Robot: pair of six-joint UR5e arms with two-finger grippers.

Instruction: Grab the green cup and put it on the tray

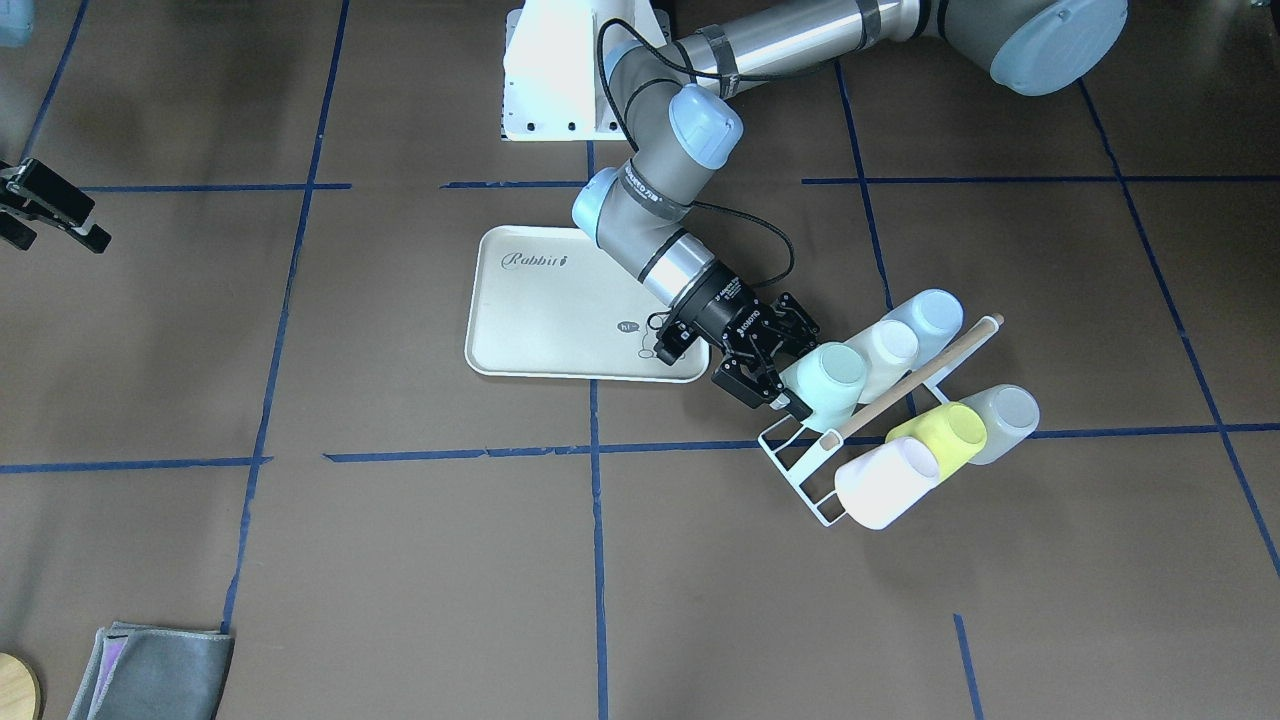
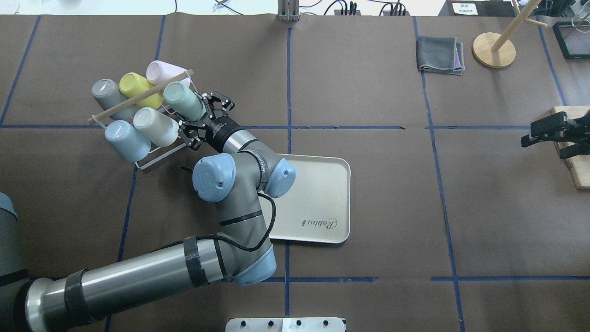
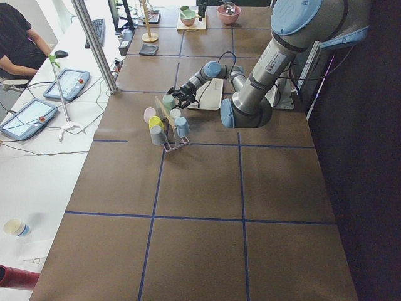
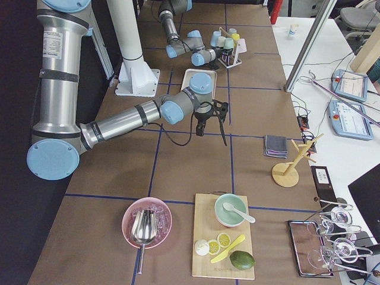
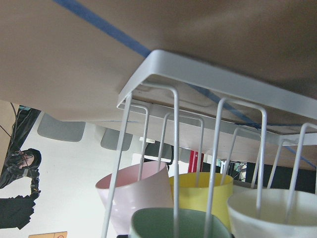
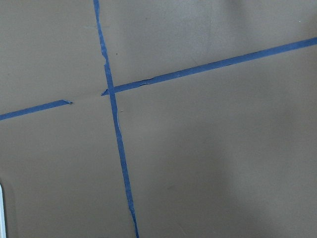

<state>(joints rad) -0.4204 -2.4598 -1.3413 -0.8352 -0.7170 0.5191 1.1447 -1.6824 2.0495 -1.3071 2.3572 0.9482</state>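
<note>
The green cup (image 2: 183,97) hangs tilted on a white wire rack (image 2: 156,157), at the rack end nearest the tray; it also shows in the front view (image 1: 830,385) and at the bottom of the left wrist view (image 5: 173,223). My left gripper (image 2: 193,113) is closed on the cup's lower end (image 1: 800,372). The cream-white "Rabbit" tray (image 2: 322,193) lies flat beside the rack (image 1: 540,320), partly under my left arm. My right gripper (image 2: 534,133) is open and empty, far off at the table's right side.
The rack also holds a pale blue cup (image 2: 125,139), a white cup (image 2: 154,125), a yellow-green cup (image 2: 138,87), a grey cup (image 2: 107,92) and a pink cup (image 2: 161,71), under a wooden rod (image 2: 138,97). A grey cloth (image 2: 440,55) and wooden stand (image 2: 494,50) lie at the far right.
</note>
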